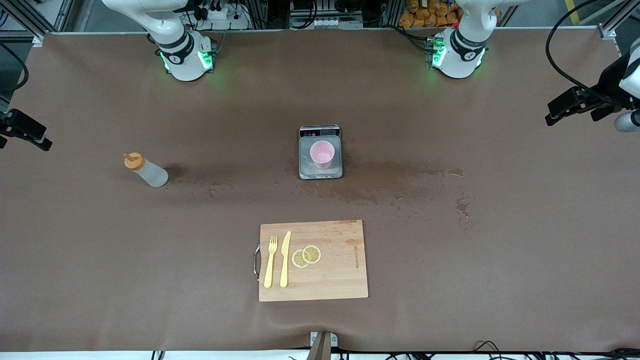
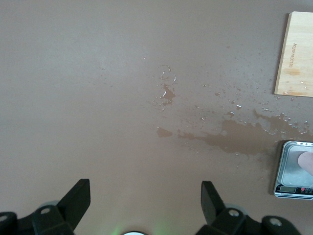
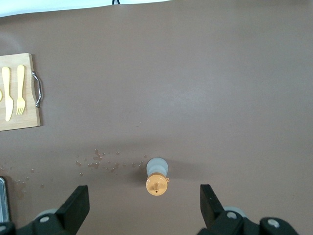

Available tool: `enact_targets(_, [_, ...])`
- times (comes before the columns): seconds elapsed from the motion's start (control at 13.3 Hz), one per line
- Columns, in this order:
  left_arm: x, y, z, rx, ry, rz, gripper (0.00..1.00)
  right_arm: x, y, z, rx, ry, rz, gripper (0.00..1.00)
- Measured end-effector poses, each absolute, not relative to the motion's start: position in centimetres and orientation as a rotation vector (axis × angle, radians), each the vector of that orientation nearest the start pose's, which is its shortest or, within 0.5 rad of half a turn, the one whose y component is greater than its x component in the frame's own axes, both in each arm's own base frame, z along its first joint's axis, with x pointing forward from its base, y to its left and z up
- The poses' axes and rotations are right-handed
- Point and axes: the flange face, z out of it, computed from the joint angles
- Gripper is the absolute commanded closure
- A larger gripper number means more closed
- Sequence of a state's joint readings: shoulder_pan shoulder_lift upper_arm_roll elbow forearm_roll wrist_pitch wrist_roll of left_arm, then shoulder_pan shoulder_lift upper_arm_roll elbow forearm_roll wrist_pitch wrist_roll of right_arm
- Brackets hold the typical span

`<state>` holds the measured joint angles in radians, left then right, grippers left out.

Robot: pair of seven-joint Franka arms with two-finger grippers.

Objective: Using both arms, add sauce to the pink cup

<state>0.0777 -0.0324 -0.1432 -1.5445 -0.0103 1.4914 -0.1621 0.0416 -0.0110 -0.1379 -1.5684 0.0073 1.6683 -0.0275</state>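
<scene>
Both sets of jaws stand spread and hold nothing: the left gripper [image 2: 145, 203] hangs over bare wet surface [image 1: 450, 280], the right gripper [image 3: 144, 205] over the sauce bottle [image 1: 146, 170]. Nearest the camera lies the cutting board [image 1: 340, 280]; farther, the bottle stands upright toward the right arm's end, well apart from the pink cup [image 1: 322, 154] on the scale [image 1: 320, 173]. Whether sauce is in, the views don't settle

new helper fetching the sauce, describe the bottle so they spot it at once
Start at the scale holding the pink cup mid-table, then look toward the right arm's end. The sauce bottle stands alone there, the only upright, cloudy thing with an orange cap.
</scene>
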Motion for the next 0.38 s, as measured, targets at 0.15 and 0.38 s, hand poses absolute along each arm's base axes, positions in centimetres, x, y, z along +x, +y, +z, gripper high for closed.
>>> enact_targets(0.15, [53.54, -3.6, 64.74, -3.106, -0.146, 0.028, 0.0, 55.91, -5.05, 64.1, -3.138, 0.098, -0.176, 0.0])
enact_targets(0.38, [53.54, -3.66, 64.73, -3.096, -0.142, 0.026, 0.0, 55.91, -5.11, 64.29, -3.141, 0.098, -0.185, 0.0])
